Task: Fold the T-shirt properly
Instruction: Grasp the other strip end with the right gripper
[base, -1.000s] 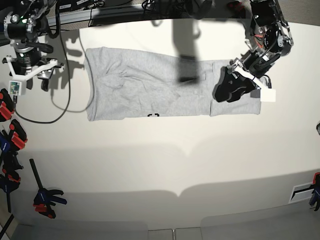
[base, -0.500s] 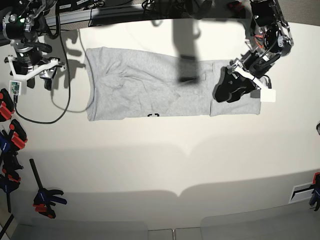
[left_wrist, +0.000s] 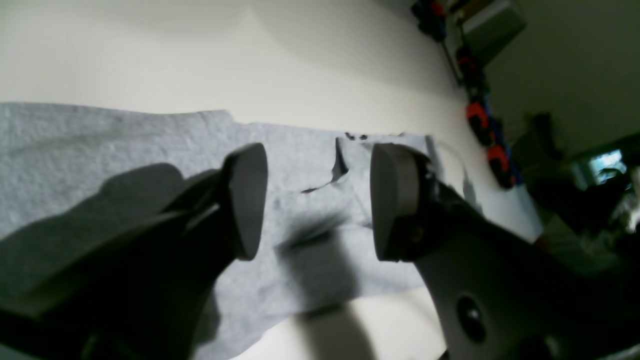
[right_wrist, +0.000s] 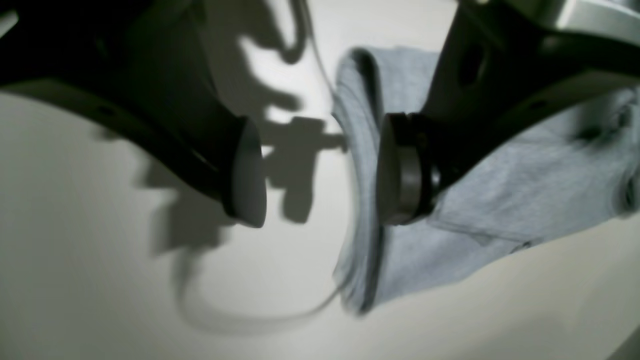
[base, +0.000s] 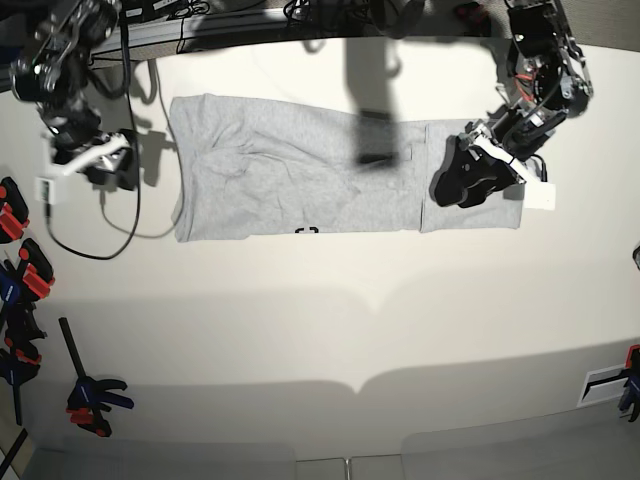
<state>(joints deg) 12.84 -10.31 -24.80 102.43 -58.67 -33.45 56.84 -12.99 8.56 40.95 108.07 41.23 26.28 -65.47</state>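
1. T-shirt (base: 300, 180): grey, lying flat on the pale desk (base: 330, 350) in a long folded band, toward the far side of the desk.
2. Small bit of black lettering (base: 307, 231) peeking out at the near edge of the band.
3. Left tool (left_wrist: 315, 200): pads wide apart, nothing between them, hanging well above the grey cloth at one end of the band. Neither pad touches the cloth.
4. Left arm (base: 535, 70): reaching down from the far edge of the desk, bent at the wrist, tool end pointing back along the shirt.
5. Right tool (right_wrist: 320, 170): pads wide apart, holding nothing. One pad over bare desk, the other over the rolled edge of the shirt, with the gap just beside that edge.
6. Right arm (base: 65, 70): up near the far corner of the desk, tilted, off the end of the shirt in the base view.
7. Black cable (base: 130, 150) looping above the desk between the right arm and the shirt's end.
8. Red and blue clamps (base: 20, 280) lined up along the side of the desk, well apart from the shirt.
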